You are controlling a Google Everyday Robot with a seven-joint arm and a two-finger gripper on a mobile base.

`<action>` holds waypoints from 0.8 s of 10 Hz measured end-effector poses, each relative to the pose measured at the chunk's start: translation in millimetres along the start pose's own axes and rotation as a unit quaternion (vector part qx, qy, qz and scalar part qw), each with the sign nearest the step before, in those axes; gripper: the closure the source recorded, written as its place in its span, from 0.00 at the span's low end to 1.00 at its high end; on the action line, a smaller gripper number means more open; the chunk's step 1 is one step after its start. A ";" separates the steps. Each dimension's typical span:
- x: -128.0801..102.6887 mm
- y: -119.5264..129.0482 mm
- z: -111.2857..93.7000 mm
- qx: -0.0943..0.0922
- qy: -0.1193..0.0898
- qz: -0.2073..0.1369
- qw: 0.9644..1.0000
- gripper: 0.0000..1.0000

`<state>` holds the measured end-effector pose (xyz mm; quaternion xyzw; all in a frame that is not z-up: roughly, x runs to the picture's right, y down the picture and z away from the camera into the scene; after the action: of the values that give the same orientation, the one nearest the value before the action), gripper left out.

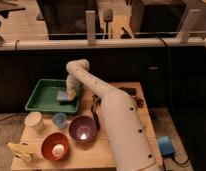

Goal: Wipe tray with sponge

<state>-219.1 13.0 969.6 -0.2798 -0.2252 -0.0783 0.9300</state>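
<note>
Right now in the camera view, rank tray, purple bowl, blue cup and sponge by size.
1. tray
2. purple bowl
3. blue cup and sponge look alike; the gripper, in the tray, partly covers the sponge.

- Tray (pixel 41 98): shallow green rectangle with raised rim, flat at the table's (pixel 81 158) 10 o'clock corner.
- Sponge (pixel 62 95): small light-blue block inside the tray, toward 3 o'clock, at the gripper (pixel 70 94).
</note>
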 end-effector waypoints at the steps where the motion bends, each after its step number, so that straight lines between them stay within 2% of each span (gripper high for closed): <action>1: -1.0 -5.7 -1.5 0.003 0.000 0.000 1.000 1.00; 2: -3.2 -10.8 -1.6 0.006 0.001 -0.002 1.000 1.00; 4: -22.8 -22.8 -2.8 0.012 0.001 -0.016 1.000 1.00; 8: -80.0 -28.0 14.7 0.003 -0.004 -0.076 0.997 1.00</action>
<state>-303.0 -0.5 957.0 -0.2597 -0.2499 -0.1468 0.9212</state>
